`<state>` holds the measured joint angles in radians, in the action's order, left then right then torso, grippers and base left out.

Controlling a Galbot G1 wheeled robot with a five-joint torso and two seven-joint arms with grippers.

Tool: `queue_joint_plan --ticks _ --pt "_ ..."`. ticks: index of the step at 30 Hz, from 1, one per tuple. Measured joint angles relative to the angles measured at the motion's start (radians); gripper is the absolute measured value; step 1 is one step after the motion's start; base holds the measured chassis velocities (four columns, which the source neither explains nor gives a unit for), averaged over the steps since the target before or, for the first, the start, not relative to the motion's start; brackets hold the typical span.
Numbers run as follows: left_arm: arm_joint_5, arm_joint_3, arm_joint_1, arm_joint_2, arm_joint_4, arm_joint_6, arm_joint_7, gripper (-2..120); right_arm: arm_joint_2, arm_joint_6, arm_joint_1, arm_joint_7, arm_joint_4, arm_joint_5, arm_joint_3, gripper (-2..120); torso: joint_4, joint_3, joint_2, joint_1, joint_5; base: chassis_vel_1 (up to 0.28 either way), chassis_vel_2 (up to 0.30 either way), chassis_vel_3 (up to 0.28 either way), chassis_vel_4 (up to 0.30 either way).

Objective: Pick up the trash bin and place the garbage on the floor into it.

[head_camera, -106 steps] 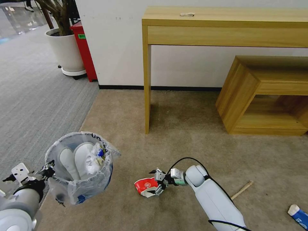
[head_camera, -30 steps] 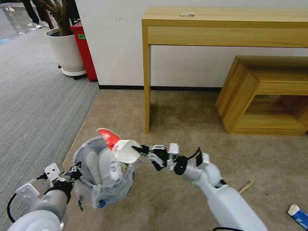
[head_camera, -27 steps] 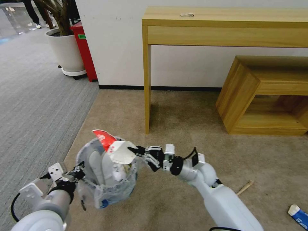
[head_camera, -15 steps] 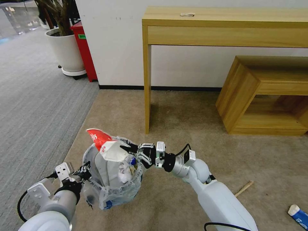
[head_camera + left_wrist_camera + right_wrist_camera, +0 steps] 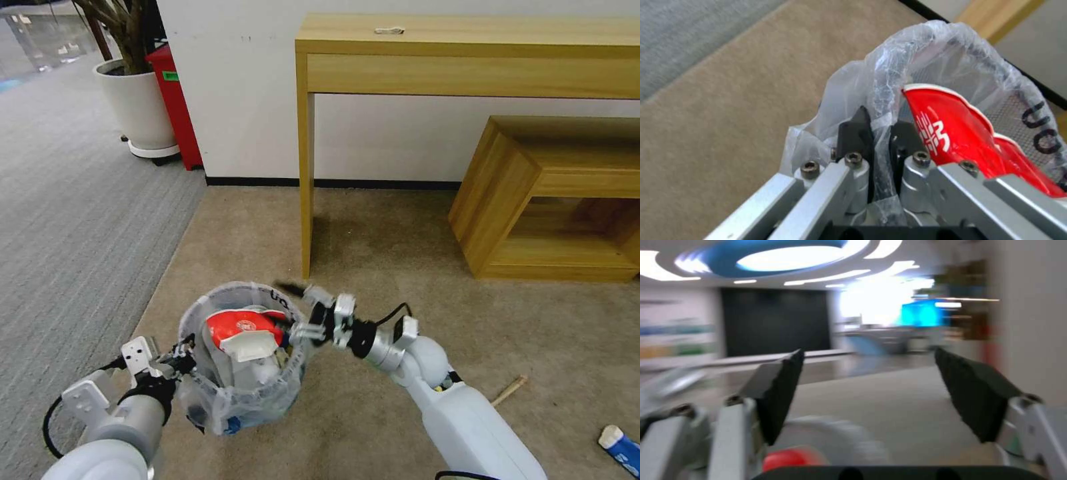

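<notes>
Two wooden pieces, a tall table (image 5: 467, 60) and a low shelf unit (image 5: 553, 200), stand against the wall above the beige floor (image 5: 373, 233). At about seven o'clock in the head view, the trash bin (image 5: 243, 400) hangs off the carpet, its bag rim pinched tight between the left gripper (image 5: 878, 136)'s pads. A red-white paper bowl (image 5: 243, 331) lies inside on top. Just at the bin's three o'clock rim, the right gripper (image 5: 293, 308) is spread wide, seemingly holding nothing. A wooden stick (image 5: 505, 391) and blue-white carton (image 5: 620, 448) lie at four o'clock.
</notes>
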<state>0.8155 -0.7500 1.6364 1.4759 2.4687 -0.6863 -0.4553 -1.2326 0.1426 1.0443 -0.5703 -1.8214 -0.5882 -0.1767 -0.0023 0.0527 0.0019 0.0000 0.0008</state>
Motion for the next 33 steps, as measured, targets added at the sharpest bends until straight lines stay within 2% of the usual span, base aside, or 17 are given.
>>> queue_joint_plan --ticks 1,4,5,8,9,12,13,16,17,18,20,24,33 --pt "0.000 0.000 0.000 0.000 0.000 0.000 0.000 3 0.000 0.000 0.000 0.000 0.000 0.000 0.000 82 0.0000 0.000 0.000 0.000 0.0000 0.000 0.000 0.000 0.000" --pt "0.004 -0.030 -0.015 -0.010 -0.017 0.008 0.000 3 0.022 -0.007 0.069 0.248 -0.068 0.026 -0.115 96 -0.0001 0.000 0.000 0.000 0.0002 0.000 0.000 0.000 0.000" --pt "0.004 -0.030 -0.015 -0.010 -0.017 0.008 0.000 3 0.022 -0.007 0.069 0.248 -0.068 0.026 -0.115 96 -0.0001 0.000 0.000 0.000 0.0002 0.000 0.000 0.000 0.000" --pt "0.004 -0.042 -0.028 -0.012 -0.038 0.015 -0.002 3 0.027 0.034 0.159 0.371 -0.124 0.087 -0.249 100 -0.0002 0.000 0.000 0.000 0.0002 0.000 0.000 0.000 0.000" --pt "0.004 -0.042 -0.028 -0.012 -0.038 0.015 -0.002 3 0.027 0.034 0.159 0.371 -0.124 0.087 -0.249 100 -0.0002 0.000 0.000 0.000 0.0002 0.000 0.000 0.000 0.000" --pt "0.001 -0.044 -0.040 -0.012 -0.063 0.031 -0.003 3 0.014 0.029 0.299 0.441 -0.219 0.115 -0.407 100 -0.0002 0.000 0.000 0.000 0.0003 0.000 0.000 0.000 0.000" --pt "0.001 -0.044 -0.040 -0.012 -0.063 0.031 -0.003 3 0.014 0.029 0.299 0.441 -0.219 0.115 -0.407 100 -0.0002 0.000 0.000 0.000 0.0003 0.000 0.000 0.000 0.000" --pt "-0.006 -0.041 -0.046 -0.010 -0.078 0.047 -0.003 3 -0.005 0.027 0.385 0.456 -0.282 0.159 -0.516 100 -0.0003 0.000 0.000 0.000 0.0003 0.000 0.000 0.000 0.000" --pt "-0.006 -0.041 -0.046 -0.010 -0.078 0.047 -0.003 3 -0.005 0.027 0.385 0.456 -0.282 0.159 -0.516 100 -0.0003 0.000 0.000 0.000 0.0003 0.000 0.000 0.000 0.000" --pt "-0.015 -0.041 -0.048 -0.009 -0.086 0.056 -0.002 3 -0.010 0.038 0.426 0.461 -0.301 0.194 -0.574 100 -0.0002 0.000 0.000 0.000 0.0000 0.000 0.000 0.000 0.000" --pt "-0.025 -0.046 -0.050 -0.008 -0.090 0.067 0.002 3 -0.009 0.051 0.470 0.472 -0.312 0.213 -0.628 100 -0.0001 0.000 0.000 0.000 0.0002 0.000 0.000 0.000 0.000" --pt "-0.035 -0.060 -0.048 -0.011 -0.091 0.091 0.008 3 -0.013 0.052 0.522 0.501 -0.336 0.216 -0.658 100 -0.0002 0.000 0.000 0.000 0.0001 0.000 0.000 0.000 0.000" --pt "-0.036 -0.123 -0.035 -0.041 -0.075 0.143 0.014 3 -0.080 0.081 0.562 0.522 -0.333 0.261 -0.659 100 0.0000 0.000 0.000 0.000 0.0001 0.000 0.000 0.000 0.000"
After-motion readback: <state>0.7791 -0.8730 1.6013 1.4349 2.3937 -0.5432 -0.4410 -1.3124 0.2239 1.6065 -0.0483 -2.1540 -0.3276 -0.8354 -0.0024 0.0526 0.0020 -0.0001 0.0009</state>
